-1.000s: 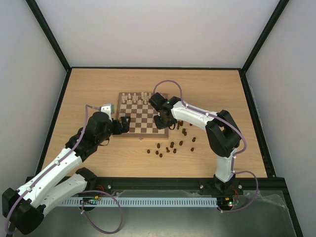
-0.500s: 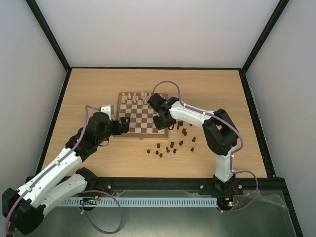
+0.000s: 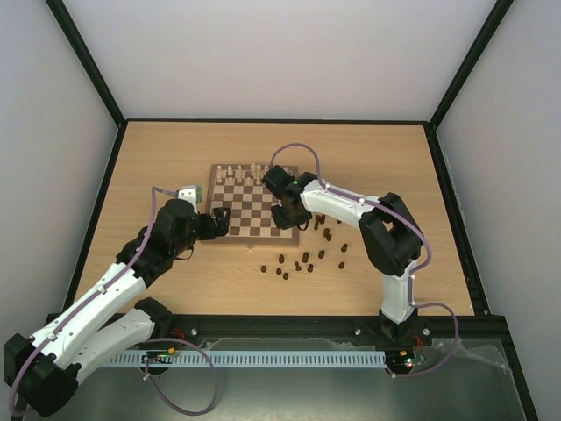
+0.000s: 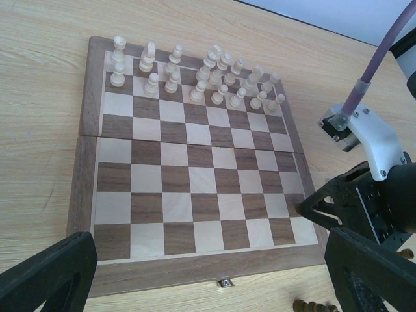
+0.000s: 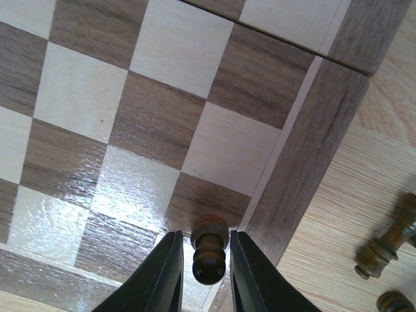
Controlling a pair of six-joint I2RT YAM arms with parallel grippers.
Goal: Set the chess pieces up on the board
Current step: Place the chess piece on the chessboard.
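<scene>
Overhead, the board [image 3: 254, 203] lies mid-table [image 3: 175, 149], with cream pieces [image 3: 241, 174] lined along its far edge and loose dark pieces [image 3: 302, 261] scattered on the table near its right corner. The left gripper [image 3: 221, 219] sits at the board's left edge, and the right gripper [image 3: 287, 217] at its right edge.

From the left wrist, the left gripper [image 4: 211, 237] is spread wide above the board's near edge, holding nothing.

From the right wrist, one dark piece [image 5: 209, 250] stands between the fingers [image 5: 166, 279] of the right gripper [image 5: 207, 260], over a dark square beside the frame. I cannot tell whether they pinch it.
</scene>
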